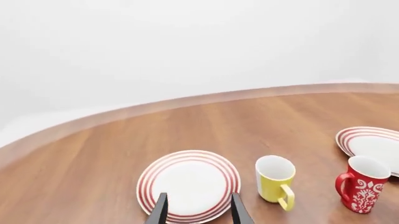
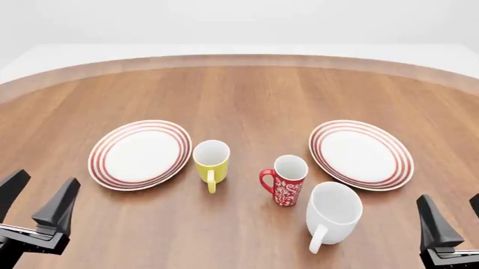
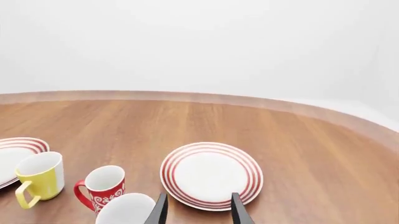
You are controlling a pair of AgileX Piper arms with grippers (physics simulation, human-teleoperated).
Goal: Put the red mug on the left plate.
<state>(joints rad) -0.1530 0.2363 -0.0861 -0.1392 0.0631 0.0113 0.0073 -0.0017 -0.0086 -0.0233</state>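
Note:
The red mug (image 2: 285, 180) with white swirls stands upright near the table's middle, handle toward the left; it also shows in the left wrist view (image 1: 363, 183) and the right wrist view (image 3: 102, 188). The left plate (image 2: 140, 153), white with red rings, lies left of the yellow mug and shows in the left wrist view (image 1: 188, 185). My left gripper (image 2: 39, 199) is open and empty at the front left, short of the plate. My right gripper (image 2: 456, 216) is open and empty at the front right.
A yellow mug (image 2: 211, 162) stands between the left plate and the red mug. A bigger white mug (image 2: 332, 213) stands just front-right of the red mug. The right plate (image 2: 362, 153) lies right of the red mug. The round wooden table's far edge (image 2: 239, 59) curves behind.

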